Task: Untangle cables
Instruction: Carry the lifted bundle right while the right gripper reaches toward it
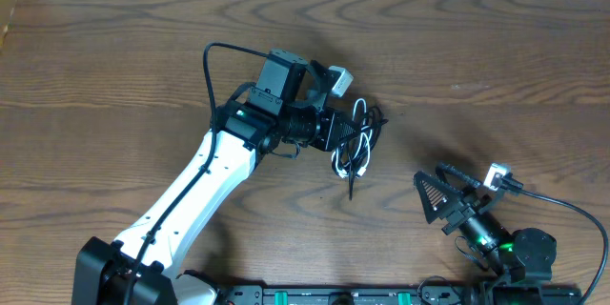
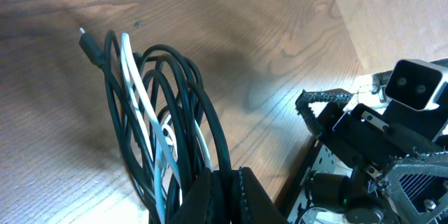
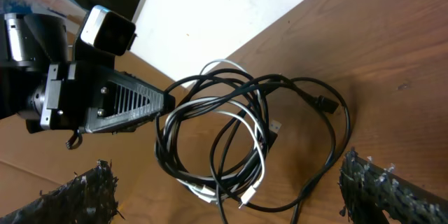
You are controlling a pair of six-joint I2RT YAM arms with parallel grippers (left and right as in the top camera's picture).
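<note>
The left arm point(image 1: 191, 186) stretches diagonally from the near edge to mid-table, its left tool point(image 1: 335, 133) clamped on the tangled cables point(image 1: 358, 148) (two black, one white), which seem lifted well above the brown wooden table point(image 1: 114, 67). The right tool point(image 1: 440, 196) sits low at the right, spread wide and empty.

White arm point(image 1: 195, 186), black ribbed fingers point(image 3: 392, 189)

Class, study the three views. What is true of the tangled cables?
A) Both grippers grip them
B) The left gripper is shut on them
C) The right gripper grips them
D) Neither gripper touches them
B: the left gripper is clamped on the cables, while the right gripper stands open, apart from them.
</note>
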